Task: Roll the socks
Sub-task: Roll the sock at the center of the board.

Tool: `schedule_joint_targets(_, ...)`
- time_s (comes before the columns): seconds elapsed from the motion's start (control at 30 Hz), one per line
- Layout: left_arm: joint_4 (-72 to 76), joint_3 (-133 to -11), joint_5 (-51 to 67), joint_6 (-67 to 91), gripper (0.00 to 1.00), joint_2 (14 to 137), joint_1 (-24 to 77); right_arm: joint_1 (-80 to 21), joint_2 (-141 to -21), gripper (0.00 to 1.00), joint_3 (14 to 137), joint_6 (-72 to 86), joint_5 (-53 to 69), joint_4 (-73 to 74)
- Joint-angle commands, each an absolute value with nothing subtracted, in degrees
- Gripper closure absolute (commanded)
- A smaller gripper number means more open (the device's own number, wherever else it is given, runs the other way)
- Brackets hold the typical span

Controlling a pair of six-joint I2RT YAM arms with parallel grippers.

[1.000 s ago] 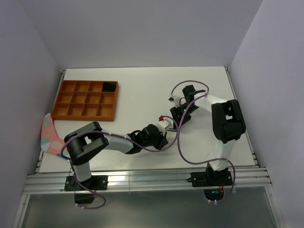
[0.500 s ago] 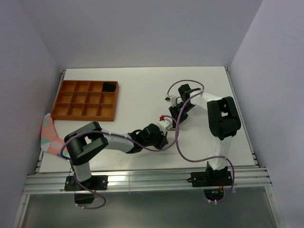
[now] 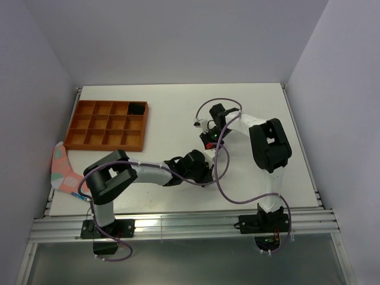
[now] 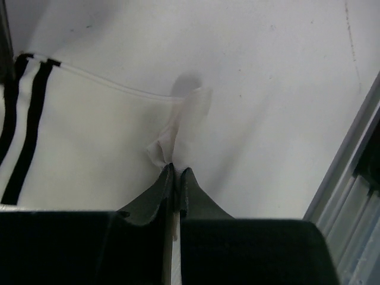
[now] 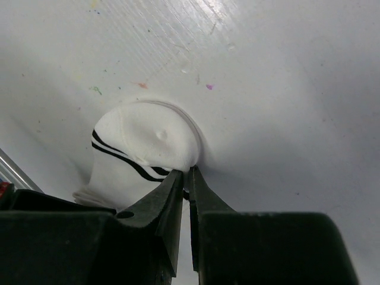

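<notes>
I am pinching a raised fold of the white sock (image 4: 89, 142) in the left claw (image 4: 176, 173), with the cloth spreading ahead and left of its tips. The right claw (image 5: 187, 173) is nipping the curled, striped end just ahead of it. I am judging that rolling cleanly needs both grips low and the tension even.

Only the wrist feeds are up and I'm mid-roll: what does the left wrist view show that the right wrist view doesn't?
Left wrist only: the white sock spread out, its stripes straight, and the metal rail beside the table. Right wrist only: the sock humped into a dome, stripes curving, coloured specks on the table. Both: left pincer or right pincer shut on white fabric.
</notes>
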State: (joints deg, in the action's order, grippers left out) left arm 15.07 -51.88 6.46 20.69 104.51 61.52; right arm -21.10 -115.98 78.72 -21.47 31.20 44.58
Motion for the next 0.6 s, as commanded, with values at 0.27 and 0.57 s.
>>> schedule_joint_targets(0.27, 18.6, -52.2, 31.2, 31.3, 1.0, 112.8, 52.9, -21.7, -116.3, 0.87, 78.6, -23.6, 29.9, 42.1)
schedule_joint_targets(0.57, 26.7, -50.7, 42.2, 44.8, 1.0, 120.8, 51.3, -21.7, -114.4, 0.76, 77.5, -23.1, 28.8, 40.9)
